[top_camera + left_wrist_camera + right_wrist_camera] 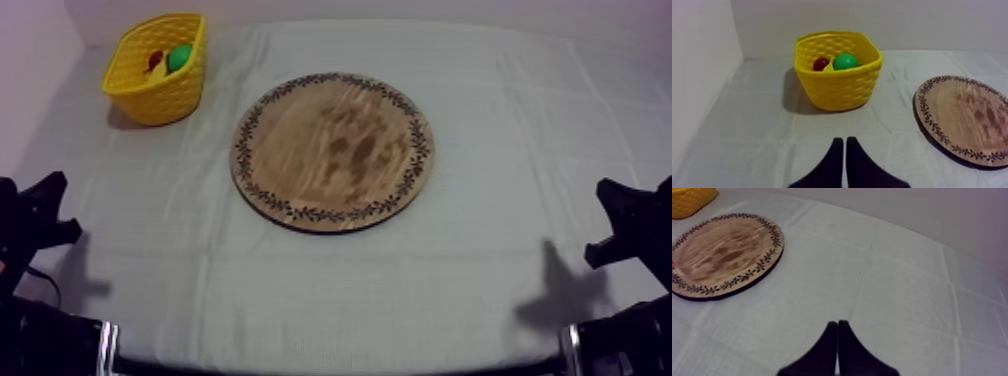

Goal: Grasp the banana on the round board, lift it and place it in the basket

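Worktop (pixel 520 130) carries the wooden board (pixel 333 150) at its middle and the yellow basket (pixel 160 98) well apart, at the far left corner. The left hand (pixel 844 142) and right hand (pixel 837 323) sit raised, each with fingers pressed together on nothing. The top view gives the board's whole face, bare, so a reach there would likely close on air. The left wrist view looks into the basket: a green fruit (pixel 845 61), a small red fruit (pixel 820 63), and between them a yellow sliver (pixel 828 65), perhaps the banana; I cannot tell.
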`<action>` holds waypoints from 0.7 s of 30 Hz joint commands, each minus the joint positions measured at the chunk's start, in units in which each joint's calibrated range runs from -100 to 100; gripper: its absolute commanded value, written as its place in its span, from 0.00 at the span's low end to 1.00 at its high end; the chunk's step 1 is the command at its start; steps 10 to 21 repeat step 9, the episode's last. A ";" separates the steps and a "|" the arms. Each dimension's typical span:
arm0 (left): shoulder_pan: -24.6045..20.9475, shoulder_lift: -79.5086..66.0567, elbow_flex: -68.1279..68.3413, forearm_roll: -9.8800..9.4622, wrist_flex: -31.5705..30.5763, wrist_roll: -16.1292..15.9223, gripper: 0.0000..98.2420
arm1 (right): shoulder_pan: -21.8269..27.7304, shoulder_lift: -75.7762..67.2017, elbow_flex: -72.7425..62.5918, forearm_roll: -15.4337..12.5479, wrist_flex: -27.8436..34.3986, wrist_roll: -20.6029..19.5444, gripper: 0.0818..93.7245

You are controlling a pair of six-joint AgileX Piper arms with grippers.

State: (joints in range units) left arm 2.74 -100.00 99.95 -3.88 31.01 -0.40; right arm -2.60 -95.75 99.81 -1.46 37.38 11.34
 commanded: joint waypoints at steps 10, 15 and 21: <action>-0.02 0.00 -0.15 0.09 0.61 -0.21 0.00 | 0.00 0.00 -0.03 -0.03 -0.04 0.02 0.00; -0.02 0.00 -0.15 0.09 0.61 -0.21 0.00 | 0.00 0.00 -0.03 -0.03 -0.04 0.02 0.00; -0.02 0.00 -0.15 0.09 0.61 -0.21 0.00 | 0.00 0.00 -0.03 -0.03 -0.04 0.02 0.00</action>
